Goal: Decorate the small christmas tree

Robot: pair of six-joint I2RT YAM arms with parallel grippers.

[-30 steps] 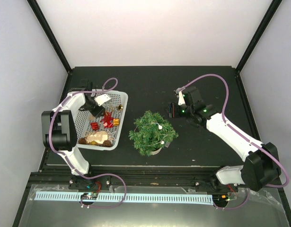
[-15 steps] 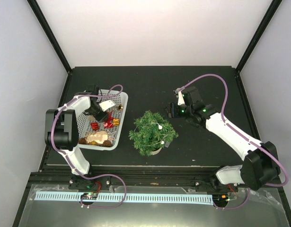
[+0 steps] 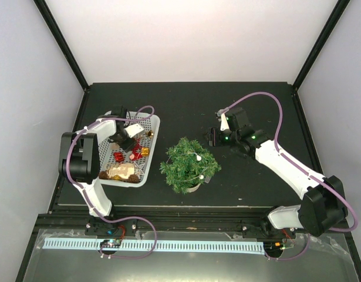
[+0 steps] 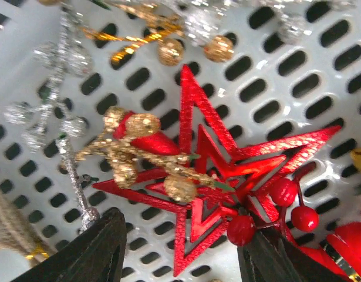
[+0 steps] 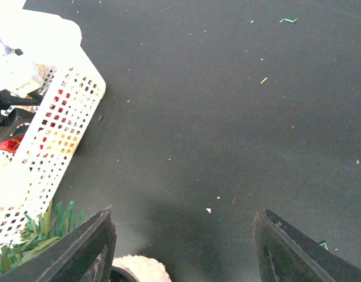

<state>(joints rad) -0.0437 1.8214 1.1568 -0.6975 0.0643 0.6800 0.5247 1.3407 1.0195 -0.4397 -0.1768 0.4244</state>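
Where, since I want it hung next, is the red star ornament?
In the left wrist view the red star lies in the white basket, just ahead of the left gripper's open jaws, gold sprig across it, red berries beside it.

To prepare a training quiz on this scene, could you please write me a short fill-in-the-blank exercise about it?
1. The left gripper is open above a red ornament shaped like a ____.
2. The small christmas tree stands in a cream-white ____.
3. In the top view, the white basket lies to the ____ of the tree.
4. The right gripper is open and holds ____.

Missing words: star; pot; left; nothing.
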